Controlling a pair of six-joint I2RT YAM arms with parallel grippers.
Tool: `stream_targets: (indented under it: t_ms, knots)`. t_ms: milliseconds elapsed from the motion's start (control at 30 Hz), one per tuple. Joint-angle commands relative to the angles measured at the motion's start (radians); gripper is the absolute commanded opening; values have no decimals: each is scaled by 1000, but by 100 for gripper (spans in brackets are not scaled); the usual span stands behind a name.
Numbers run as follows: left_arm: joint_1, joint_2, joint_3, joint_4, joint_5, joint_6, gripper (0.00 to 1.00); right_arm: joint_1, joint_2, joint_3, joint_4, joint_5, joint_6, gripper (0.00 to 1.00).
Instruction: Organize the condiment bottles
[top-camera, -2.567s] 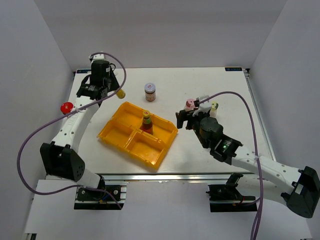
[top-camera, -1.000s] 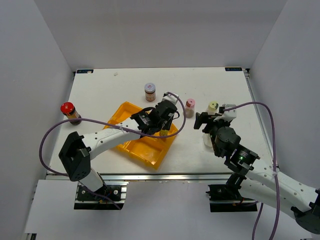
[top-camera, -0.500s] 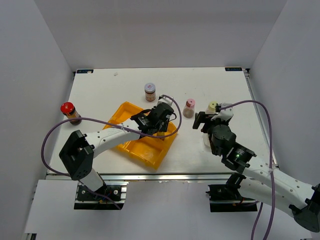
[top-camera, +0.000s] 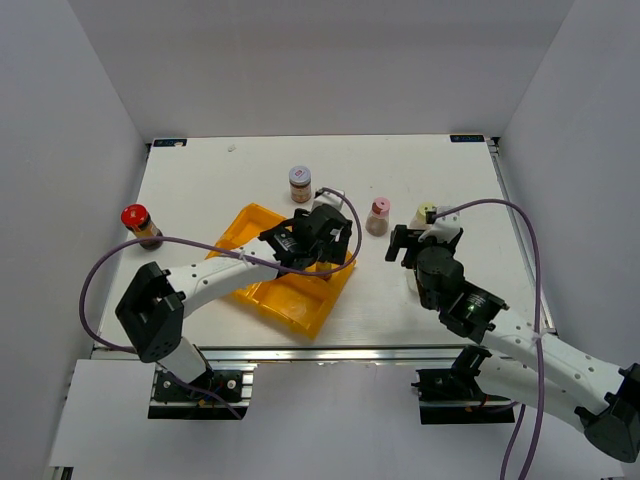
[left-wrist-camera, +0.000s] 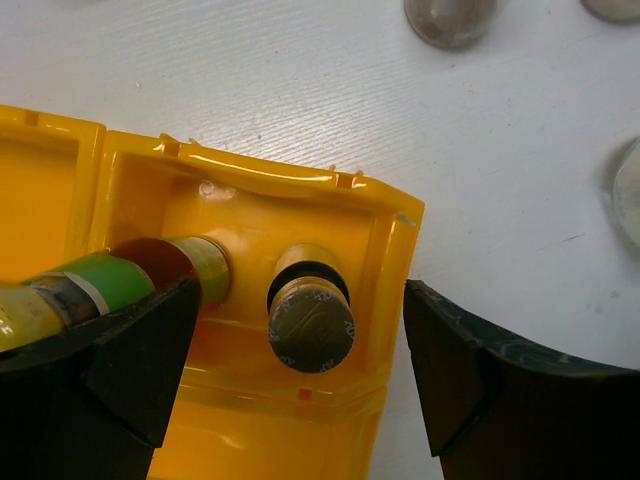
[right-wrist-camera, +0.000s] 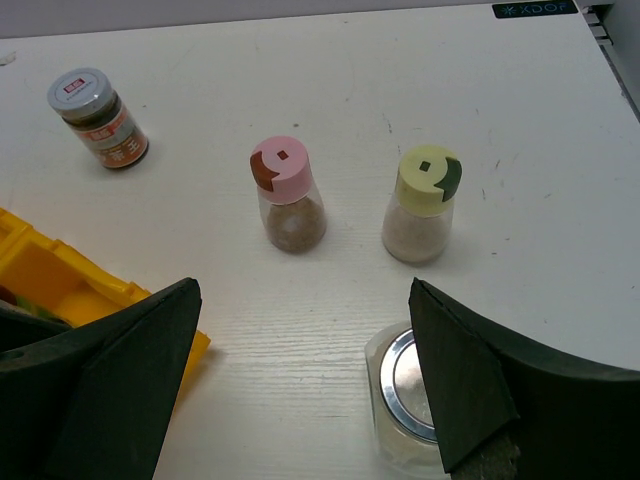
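White bench (top-camera: 250, 165), grey walls on three sides. Item: yellow four-compartment tray (top-camera: 240, 232), set at an angle left of the bench's middle. Item: my left gripper (top-camera: 325, 250), hanging over the tray's compartment nearest the right edge; its fingers (left-wrist-camera: 100, 380) spread wide and grip nothing, jaws released. Item: green-labelled bottle (left-wrist-camera: 95, 288) with reddish contents, upright in that compartment. Item: yellow-collared bottle (left-wrist-camera: 311, 325), just beside the green-labelled one in the same compartment, a dark round end toward my left wrist camera; which end it is I cannot tell. Item: red-capped bottle (top-camera: 139, 223), upright near the left edge, well apart from the tray. Item: silver-capped jar (right-wrist-camera: 97, 116), upright toward the far edge, beyond the tray. Item: pink-capped bottle (right-wrist-camera: 287, 196), upright right of the bench's middle. Item: pale-green-capped bottle (right-wrist-camera: 424, 205), upright beside the pink one on the side toward the right edge, not touching it. Item: clear glass jar (right-wrist-camera: 400, 400) with a silver lid, on the near-edge side of the pale-green-capped bottle. Item: my right gripper (top-camera: 412, 245), above the jar and facing the two capped bottles; its fingers (right-wrist-camera: 95, 385) stand wide apart, empty, jaws released.
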Motion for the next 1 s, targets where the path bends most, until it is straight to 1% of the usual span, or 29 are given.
stream_targets:
  t_ms: [0, 33, 200, 333, 500, 600, 633, 667, 700, 733, 767, 833, 900, 933, 967]
  knots:
    - [-1, -79, 42, 7, -19, 9, 94, -7, 14, 61, -8, 5, 22, 89]
    - [1, -83, 56, 10, -17, 14, 98, -10, 23, 71, -16, 4, 22, 89]
    - [1, -94, 126, 9, -3, 58, 98, -13, 55, 110, -64, 1, 28, 89]
    - [1, -90, 200, -2, -5, 78, 98, -21, 75, 125, -65, -16, 28, 89]
    - [10, -102, 272, -34, -42, 80, 98, -54, 92, 153, -74, -85, 12, 89]
    - [71, -128, 258, -30, -26, 60, 98, -113, 121, 180, -103, -191, 8, 89]
    - [118, -136, 240, -24, -19, 54, 98, -154, 144, 202, -113, -228, 9, 89]
    - [145, -154, 226, -19, 0, 43, 98, -177, 158, 213, -125, -307, 11, 89]
    - [174, -165, 209, -15, 12, 17, 98, -199, 171, 222, -137, -346, 11, 89]
    - [227, -174, 174, -10, 21, 6, 98, -237, 203, 236, -140, -387, 6, 89]
    - [251, -185, 154, -7, 23, -18, 98, -252, 219, 245, -139, -454, -7, 89]
    - [318, -218, 100, -5, 20, -43, 98, -277, 285, 277, -140, -489, -21, 89]
    - [364, -246, 71, -5, 23, -68, 98, -285, 361, 309, -142, -496, -49, 89]
    - [411, -252, 50, -8, 23, -74, 98, -288, 389, 326, -142, -507, -60, 89]
    - [435, -258, 40, -10, 29, -83, 98, -288, 418, 363, -142, -512, -73, 89]
